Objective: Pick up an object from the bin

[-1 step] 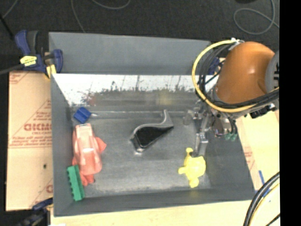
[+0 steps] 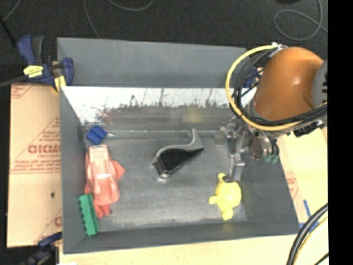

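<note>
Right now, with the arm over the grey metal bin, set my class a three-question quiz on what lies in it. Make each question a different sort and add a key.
1. True or false: the green ridged plastic block lies in the lower-left corner of the grey metal bin, as the camera sees it.
2. Which thing lies nearest the gripper? A) the small blue block B) the yellow rubbery toy C) the pink translucent plastic piece
3. Fill in: the black scoop-shaped object with a grey handle lies near the ___ of the bin floor.

Key: 1 true; 2 B; 3 middle.
</note>
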`<state>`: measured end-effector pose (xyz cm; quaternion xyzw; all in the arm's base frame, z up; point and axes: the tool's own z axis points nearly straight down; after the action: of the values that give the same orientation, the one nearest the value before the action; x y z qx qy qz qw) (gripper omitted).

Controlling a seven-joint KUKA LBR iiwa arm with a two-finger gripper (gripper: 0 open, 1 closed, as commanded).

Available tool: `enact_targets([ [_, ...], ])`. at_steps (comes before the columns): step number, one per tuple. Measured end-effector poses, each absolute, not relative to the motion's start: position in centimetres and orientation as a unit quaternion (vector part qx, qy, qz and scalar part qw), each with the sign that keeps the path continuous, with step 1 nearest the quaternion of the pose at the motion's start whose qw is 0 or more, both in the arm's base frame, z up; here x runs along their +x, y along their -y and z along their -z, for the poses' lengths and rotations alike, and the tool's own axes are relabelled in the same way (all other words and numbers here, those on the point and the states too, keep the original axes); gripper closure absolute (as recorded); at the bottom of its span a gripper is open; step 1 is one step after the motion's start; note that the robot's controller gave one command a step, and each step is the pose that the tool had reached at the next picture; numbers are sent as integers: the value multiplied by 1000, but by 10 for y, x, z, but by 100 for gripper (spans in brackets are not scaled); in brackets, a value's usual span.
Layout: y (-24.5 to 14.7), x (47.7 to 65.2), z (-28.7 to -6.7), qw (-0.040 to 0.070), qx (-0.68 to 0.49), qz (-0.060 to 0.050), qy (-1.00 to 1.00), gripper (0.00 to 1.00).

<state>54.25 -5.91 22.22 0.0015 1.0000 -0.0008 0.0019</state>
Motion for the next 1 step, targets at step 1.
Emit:
enact_targets([
  [1, 50, 553, -190, 4, -38, 1, -999, 0],
])
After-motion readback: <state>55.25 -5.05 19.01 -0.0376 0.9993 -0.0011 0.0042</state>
